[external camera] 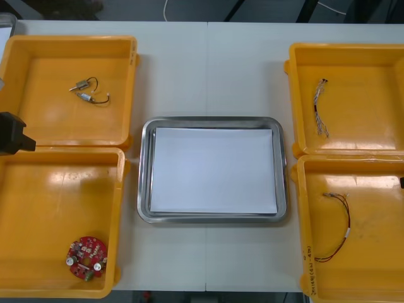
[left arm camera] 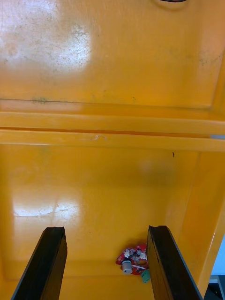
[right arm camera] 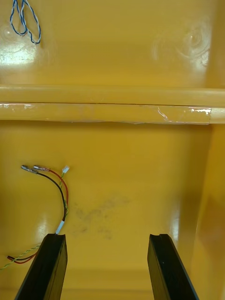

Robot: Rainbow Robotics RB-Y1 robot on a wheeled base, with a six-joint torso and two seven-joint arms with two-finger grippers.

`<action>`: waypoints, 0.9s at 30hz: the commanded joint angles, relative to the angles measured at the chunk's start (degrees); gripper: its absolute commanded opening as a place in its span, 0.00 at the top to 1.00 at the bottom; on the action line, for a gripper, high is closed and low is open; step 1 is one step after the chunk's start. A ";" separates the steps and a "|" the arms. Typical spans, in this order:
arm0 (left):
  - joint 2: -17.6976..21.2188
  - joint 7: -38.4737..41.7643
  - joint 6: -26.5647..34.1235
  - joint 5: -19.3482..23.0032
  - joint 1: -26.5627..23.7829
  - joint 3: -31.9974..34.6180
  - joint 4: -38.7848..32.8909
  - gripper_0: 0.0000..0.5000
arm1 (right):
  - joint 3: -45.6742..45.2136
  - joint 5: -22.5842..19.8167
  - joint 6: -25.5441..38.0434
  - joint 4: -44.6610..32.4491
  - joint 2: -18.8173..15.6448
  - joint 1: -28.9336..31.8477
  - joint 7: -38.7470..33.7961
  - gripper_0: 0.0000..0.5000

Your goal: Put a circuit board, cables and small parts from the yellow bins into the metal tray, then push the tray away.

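A round red circuit board point(external camera: 86, 257) lies in the near left yellow bin point(external camera: 38, 208). In the left wrist view my left gripper point(left arm camera: 107, 265) hangs open above that bin, with the circuit board point(left arm camera: 133, 262) below, close to one finger. My right gripper point(right arm camera: 107, 267) is open over the near right bin point(external camera: 379, 265), where a red and black cable point(right arm camera: 58, 197) lies just beyond one finger. The metal tray point(external camera: 211, 122) sits in the middle, white inside, with nothing in it.
Small metal parts point(external camera: 88, 91) with black wires lie in the far left bin point(external camera: 38, 69). A twisted blue and white cable point(external camera: 320, 107) lies in the far right bin point(external camera: 372, 69). Bare table stretches beyond the tray's far rim.
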 commanded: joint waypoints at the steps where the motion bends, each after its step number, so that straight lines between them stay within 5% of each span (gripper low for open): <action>1: 1.37 -3.15 0.37 -0.47 1.17 1.72 -1.59 0.00 | -1.14 -0.28 0.17 -1.97 -1.13 1.02 -1.45 0.00; 27: 1.37 -3.15 0.37 -0.47 1.17 1.72 -1.59 0.00 | -1.14 -0.28 0.17 -1.97 -1.13 1.02 -1.45 0.00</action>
